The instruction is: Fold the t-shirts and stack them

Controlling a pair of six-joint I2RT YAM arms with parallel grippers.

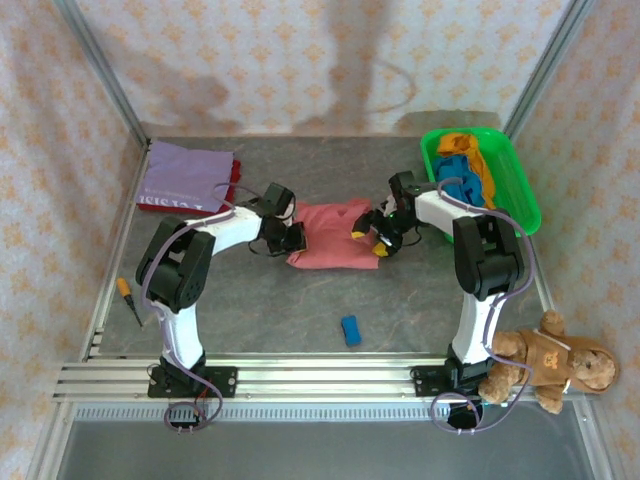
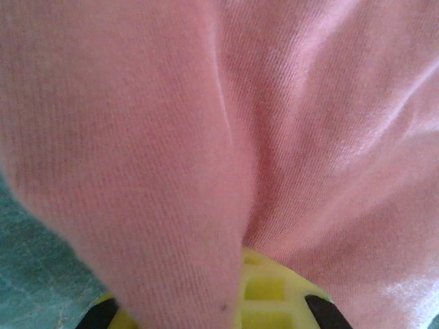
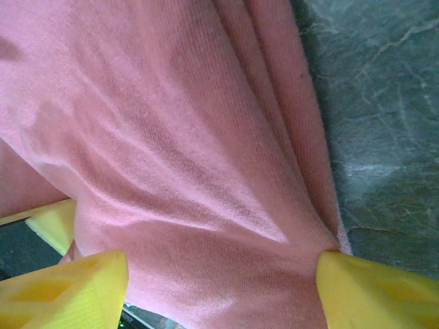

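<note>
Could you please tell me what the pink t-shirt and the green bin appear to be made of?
The pink t-shirt looks like soft knit cloth, probably cotton or a blend, with a matte finish: fine ribbed threads and limp folds show up close. The green bin looks like moulded plastic, smooth and slightly glossy, judging by its even bright colour and rounded rim.
</note>
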